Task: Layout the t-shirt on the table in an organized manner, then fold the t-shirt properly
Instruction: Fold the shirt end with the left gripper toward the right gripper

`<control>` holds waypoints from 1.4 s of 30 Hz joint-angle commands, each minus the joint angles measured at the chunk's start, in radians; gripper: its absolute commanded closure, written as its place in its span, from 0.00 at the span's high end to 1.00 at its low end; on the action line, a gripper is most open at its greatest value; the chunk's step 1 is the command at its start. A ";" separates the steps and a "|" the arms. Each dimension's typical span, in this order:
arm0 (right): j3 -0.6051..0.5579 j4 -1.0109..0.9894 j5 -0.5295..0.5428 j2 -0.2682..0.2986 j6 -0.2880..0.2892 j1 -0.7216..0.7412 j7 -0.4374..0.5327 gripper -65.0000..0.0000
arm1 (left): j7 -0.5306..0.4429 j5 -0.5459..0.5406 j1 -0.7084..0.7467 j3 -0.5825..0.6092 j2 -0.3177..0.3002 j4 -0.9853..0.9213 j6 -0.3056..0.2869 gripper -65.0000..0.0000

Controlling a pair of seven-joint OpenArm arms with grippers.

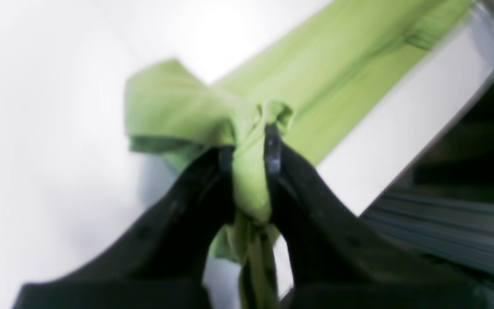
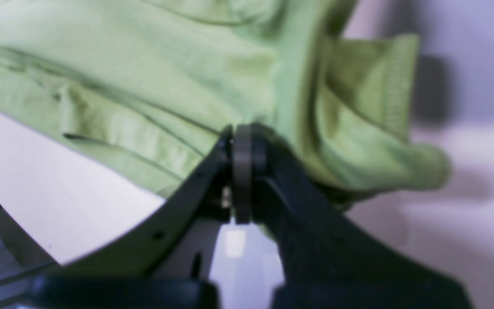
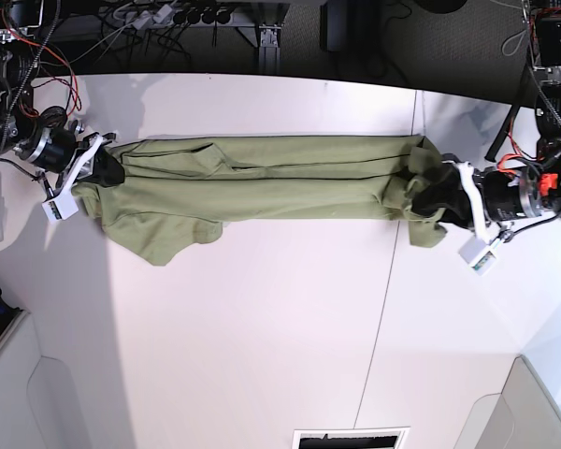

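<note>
T-shirt (image 3: 262,182): olive-green, plain, bunched lengthwise into a long narrow band, creased, one sleeve drooping at its lower edge. Bench (image 3: 262,337): white, matte, thin dark seam; shirt stretched across its far half.

Olive-green shirt (image 3: 262,182) on a white table (image 3: 262,327).

In the base view the shirt is a plain, dull olive with no print, darker along its long folds; in both wrist views the same cloth reads as a brighter yellow-green, with a row of tone-on-tone stitching along a hem. The table is matte white, crossed by a thin dark seam (image 3: 385,281), and takes a faint lilac cast in the right wrist view. The left gripper (image 1: 249,148) and right gripper (image 2: 240,141) are black, with dark grey pads. In the base view, both arms carry white brackets, red and black wires, and silver metal parts against the white table.
</note>
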 commanded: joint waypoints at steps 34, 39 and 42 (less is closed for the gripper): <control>0.151 0.178 0.008 0.004 0.000 0.024 0.004 0.43 | -0.277 0.220 -0.111 0.294 0.327 -0.077 0.026 0.57; 0.181 0.119 -0.111 0.008 -0.027 0.057 0.041 0.62 | -0.272 0.254 -0.110 0.267 0.322 -0.077 0.023 0.57; 0.180 0.034 -0.123 0.007 -0.027 0.078 0.046 0.69 | -0.267 0.277 -0.110 0.212 0.322 -0.077 0.024 0.57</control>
